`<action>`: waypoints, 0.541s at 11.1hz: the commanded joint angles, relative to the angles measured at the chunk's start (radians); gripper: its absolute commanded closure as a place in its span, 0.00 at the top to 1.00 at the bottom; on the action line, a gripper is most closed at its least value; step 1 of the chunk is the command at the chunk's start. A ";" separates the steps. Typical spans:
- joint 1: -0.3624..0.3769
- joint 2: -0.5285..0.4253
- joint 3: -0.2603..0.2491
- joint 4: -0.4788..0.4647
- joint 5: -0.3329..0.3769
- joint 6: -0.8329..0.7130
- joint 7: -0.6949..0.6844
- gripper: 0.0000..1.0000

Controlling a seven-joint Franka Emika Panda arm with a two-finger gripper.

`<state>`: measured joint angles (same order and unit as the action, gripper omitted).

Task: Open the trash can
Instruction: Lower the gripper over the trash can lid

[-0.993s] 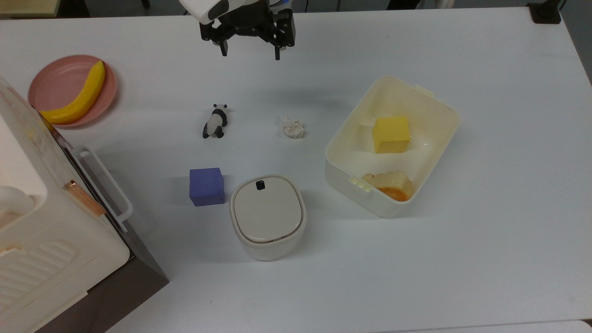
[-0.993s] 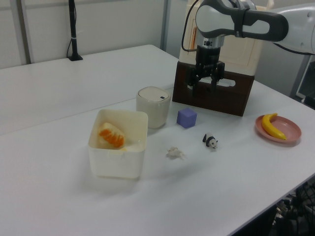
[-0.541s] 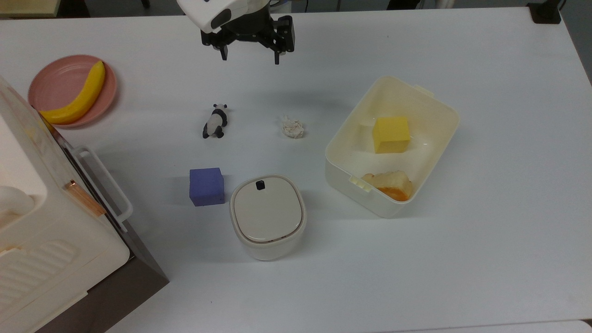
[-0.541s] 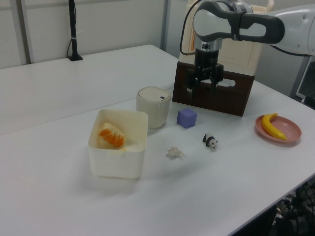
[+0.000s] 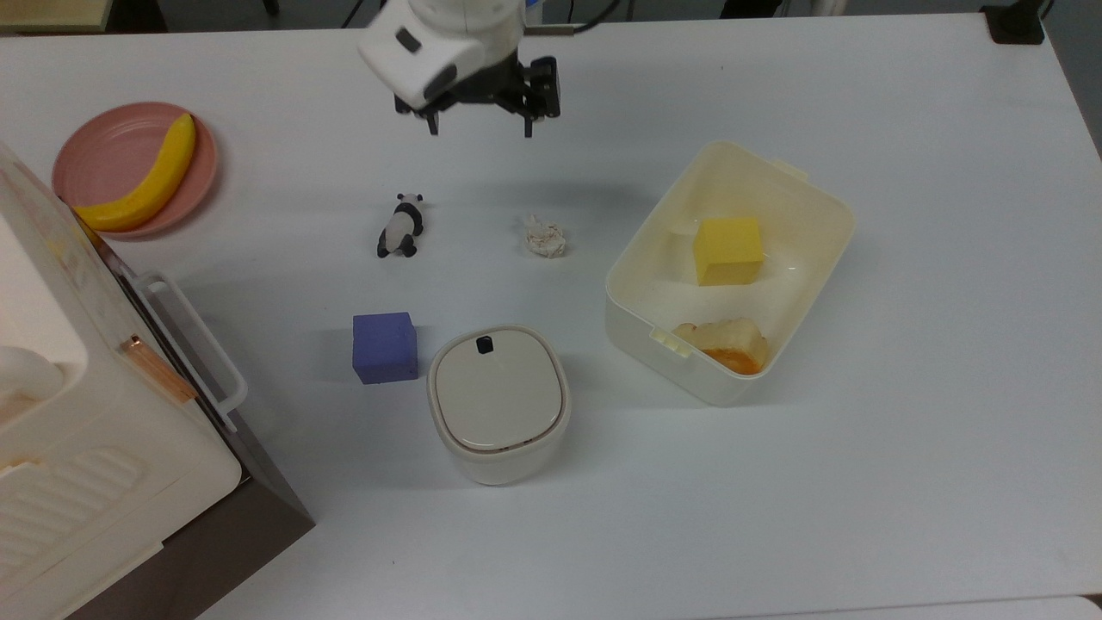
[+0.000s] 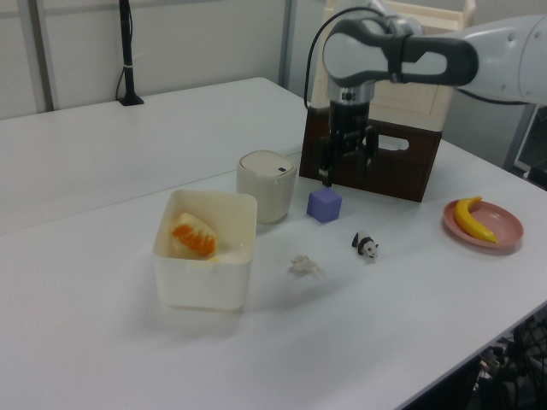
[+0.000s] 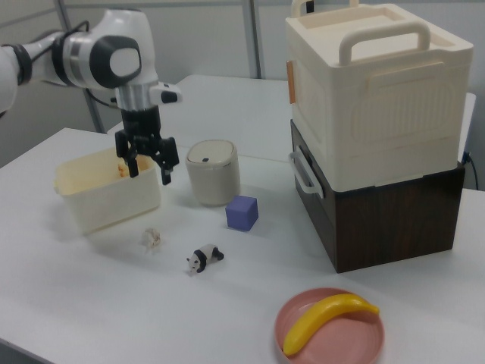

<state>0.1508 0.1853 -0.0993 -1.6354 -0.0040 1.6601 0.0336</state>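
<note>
Hand (image 5: 480, 131) held in the air above the white bench (image 5: 904, 430), fingers spread wide and pointing down, nothing between them. In the top view, placed near the upper edge, well apart from the trash can (image 5: 498, 405); seen also in the left view (image 6: 344, 172) and the right view (image 7: 149, 173).

Trash can standing upright on the bench, beige lid flat and shut, small black button (image 5: 484, 345) at the lid edge on the side toward the hand. Just beside it, on the top view's left, a purple cube (image 5: 384, 347). On the top view's right, near but apart, a cream tub (image 5: 826, 215) without lid, with a yellow block (image 5: 728, 250) and a piece of bread (image 5: 723, 342) inside.

Between hand and trash can, lying on the bench: a small panda figure (image 5: 400, 226) and a crumpled paper ball (image 5: 544, 235). At the top view's left, a pink plate (image 5: 103, 155) carrying a banana (image 5: 146, 181), and below it a big white appliance (image 5: 77, 448) with a handle, sitting on a dark base.
</note>
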 commanded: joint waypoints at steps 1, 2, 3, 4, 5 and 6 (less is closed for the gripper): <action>0.042 0.013 0.001 -0.124 -0.002 0.151 -0.075 1.00; 0.050 0.052 0.001 -0.138 -0.002 0.208 -0.083 1.00; 0.067 0.092 0.001 -0.135 -0.010 0.236 -0.083 1.00; 0.082 0.118 0.000 -0.135 -0.013 0.269 -0.078 1.00; 0.079 0.123 0.000 -0.129 -0.013 0.300 -0.067 0.99; 0.070 0.123 -0.011 -0.106 -0.011 0.322 -0.066 0.94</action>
<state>0.2211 0.3117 -0.0918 -1.7606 -0.0039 1.9274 -0.0278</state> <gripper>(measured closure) 0.004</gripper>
